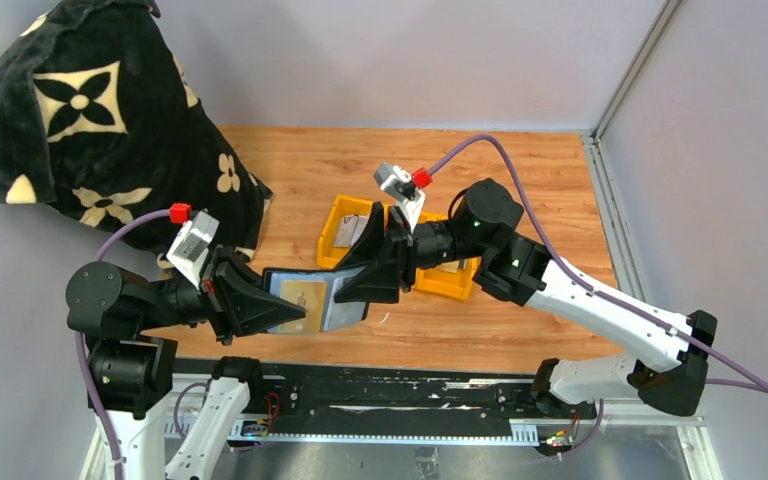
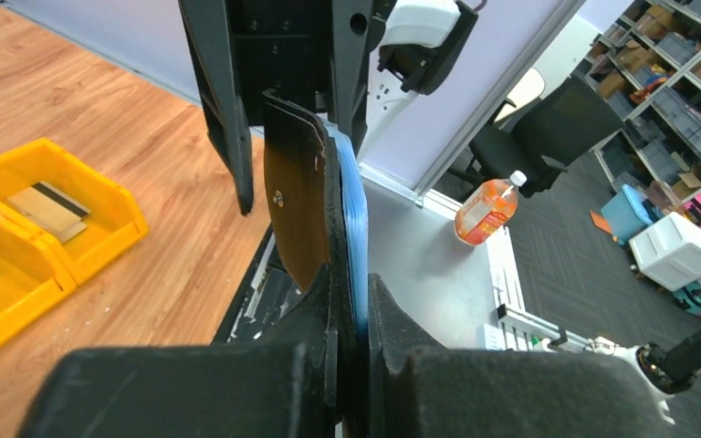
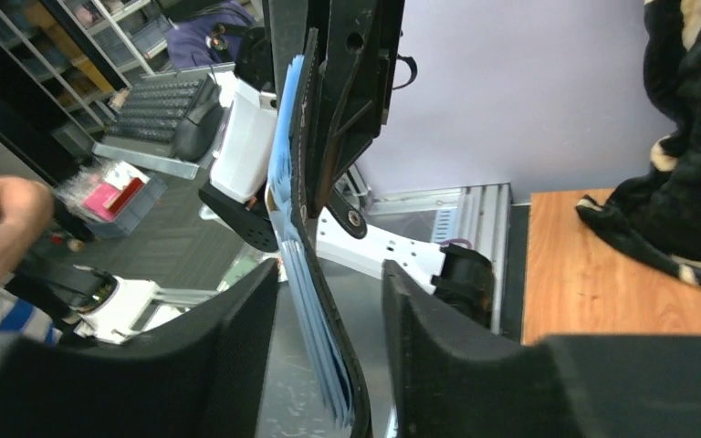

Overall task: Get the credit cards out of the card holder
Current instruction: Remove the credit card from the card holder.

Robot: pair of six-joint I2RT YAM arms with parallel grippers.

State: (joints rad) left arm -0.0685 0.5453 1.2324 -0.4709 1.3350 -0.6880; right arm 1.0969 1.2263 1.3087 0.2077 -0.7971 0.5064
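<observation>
Between the two grippers, above the near edge of the table (image 1: 520, 200), the card holder (image 1: 310, 300) is held in the air and spread open. Its pale blue inner sleeves face the top camera. One tan card (image 1: 307, 296) shows inside the left sleeve. In the left wrist view the holder (image 2: 297, 201) stands on edge, with its dark cover on one side and the blue sleeves stacked against the other.

The left gripper (image 1: 290, 312) clamps the left end of the holder. In its own view the left gripper (image 2: 351, 306) has both fingers pressed flat against the holder, with no gap.

The right gripper (image 1: 345, 285) is at the holder's right end. In the right wrist view its fingers (image 3: 237, 338) stand apart on either side of the holder (image 3: 315, 237). A clear gap shows at the right finger. Contact at the left finger cannot be confirmed.

Beyond the holder, a yellow bin (image 1: 325, 255) sits on the table, partly covered by the right arm. Its left compartment holds a grey card (image 1: 352, 232). The left wrist view shows the bin (image 2: 18, 265) with a tan card with a dark stripe (image 2: 47, 208) lying flat in one compartment.

At the far left corner a black plush bag (image 1: 110, 130) with a cream flower pattern rests against the wall.
</observation>
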